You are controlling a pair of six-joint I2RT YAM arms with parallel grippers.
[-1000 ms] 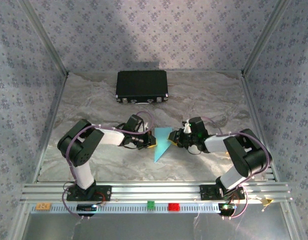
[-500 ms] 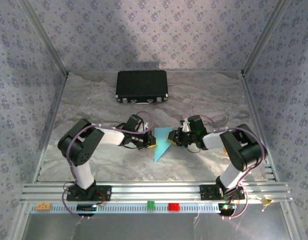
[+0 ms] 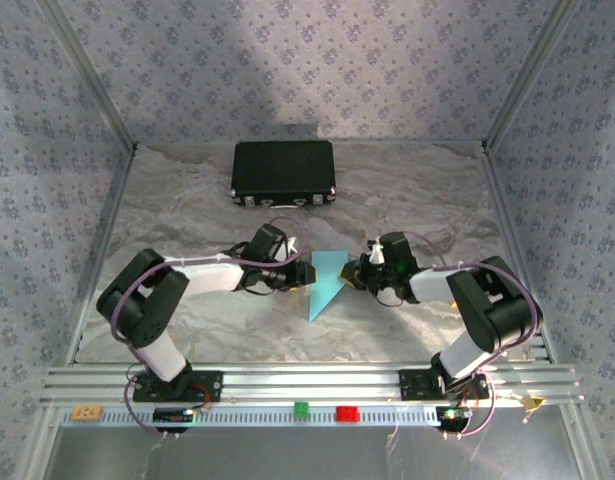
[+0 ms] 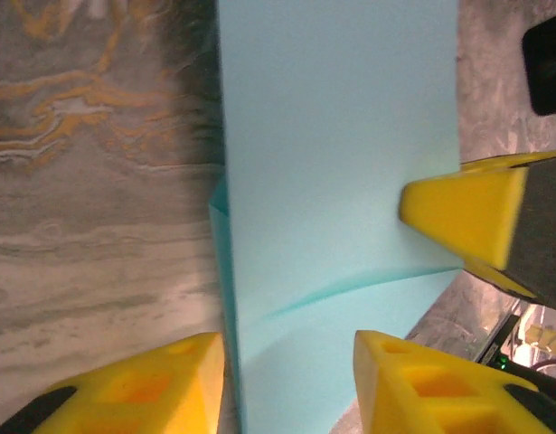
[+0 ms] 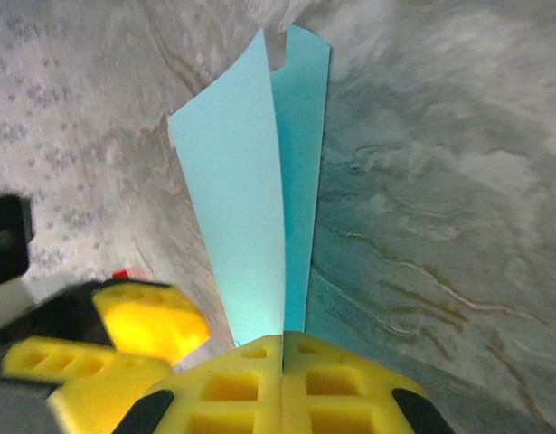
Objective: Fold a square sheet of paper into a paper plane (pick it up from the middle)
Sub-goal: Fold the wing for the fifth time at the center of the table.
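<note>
The square sheet of paper [image 3: 324, 283] is light blue and folded into a narrow triangle, its sharp tip pointing at the table's front. It stands on edge between my two grippers at mid-table. My right gripper [image 3: 353, 280] is shut on the paper's right edge; in the right wrist view its gripper [image 5: 282, 348] has both pads pressed together over the two paper [image 5: 250, 208] layers. My left gripper [image 3: 305, 275] is open. In the left wrist view its gripper [image 4: 287, 389] straddles the paper [image 4: 341, 163] with a gap on both sides. The right gripper's yellow fingertip [image 4: 463, 217] touches the paper there.
A black rectangular case [image 3: 283, 172] lies at the back of the marbled table. A small red block [image 3: 345, 413] and a green one [image 3: 301, 408] sit on the aluminium rail [image 3: 307, 385] at the front. Patterned walls close in the sides.
My left gripper has opened and let go of the paper, and it has risen a little. My right gripper has closed onto the paper's right edge.
</note>
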